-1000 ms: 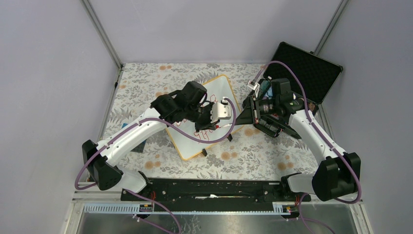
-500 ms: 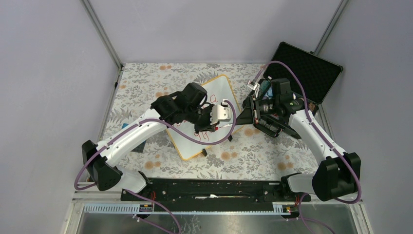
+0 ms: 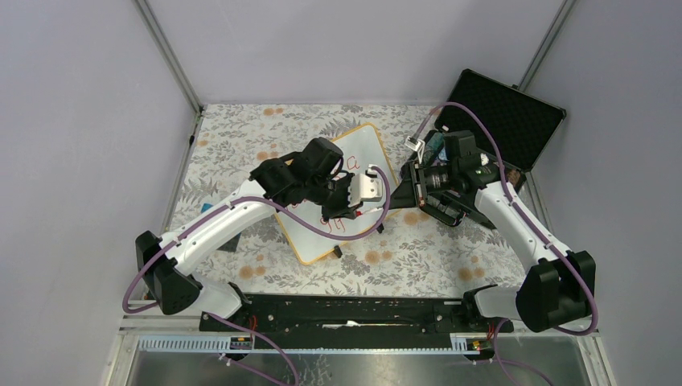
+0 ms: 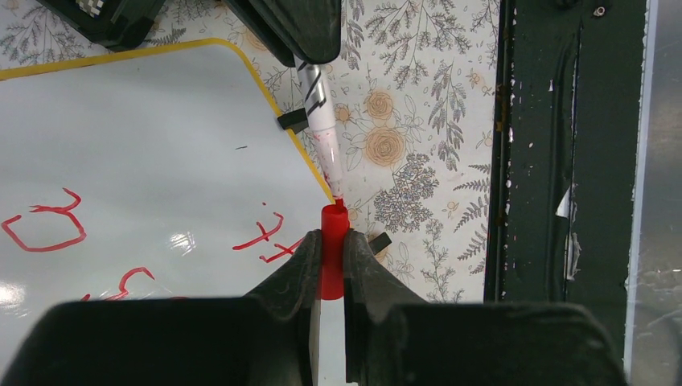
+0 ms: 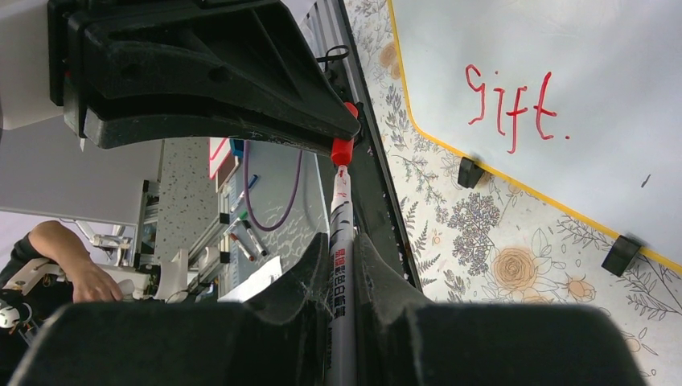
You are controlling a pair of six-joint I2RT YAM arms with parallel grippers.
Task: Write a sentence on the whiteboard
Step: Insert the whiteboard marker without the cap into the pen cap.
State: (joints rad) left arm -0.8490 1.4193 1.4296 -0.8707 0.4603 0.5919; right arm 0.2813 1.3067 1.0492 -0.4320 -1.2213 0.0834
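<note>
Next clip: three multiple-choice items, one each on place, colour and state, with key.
1. Where is the open black case? A far right corner B centre C near left edge
2. What colour is the sentence? A blue B red C green
3. The marker's cap is: A lying on the table B clamped in the left gripper C in the case
Key: A, the case lies beyond the right gripper; B, "gift." on the whiteboard is red; B, the left gripper is shut on the red cap.

One whiteboard [image 3: 363, 149], one marker [image 5: 341, 241], one red cap [image 4: 333, 241], one black case [image 3: 503, 112] (open)
</note>
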